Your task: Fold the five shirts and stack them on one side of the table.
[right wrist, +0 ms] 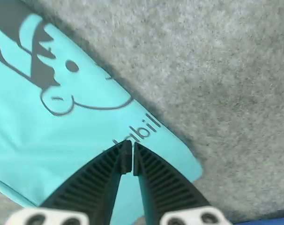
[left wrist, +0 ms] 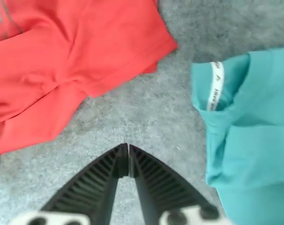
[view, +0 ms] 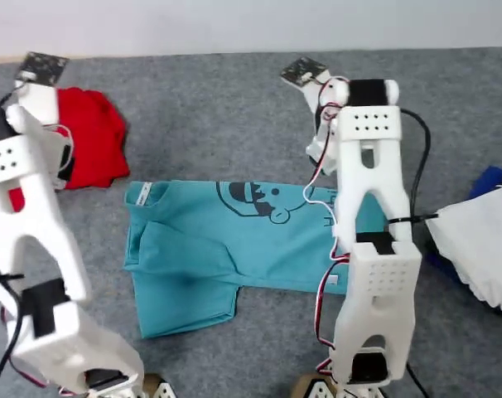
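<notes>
A teal shirt with a dark cartoon print lies partly folded in the middle of the grey felt table, one sleeve tucked over its body. A crumpled red shirt sits at the far left. My left gripper is shut and holds nothing. It hovers over bare felt between the red shirt and the teal shirt's collar edge. My right gripper is shut just above the printed part of the teal shirt, near its far edge, with no cloth bunched between the fingers.
A white garment lies at the right edge over a blue one. The left arm stands along the table's left side and the right arm rises over the teal shirt's right part. Bare felt stretches along the back.
</notes>
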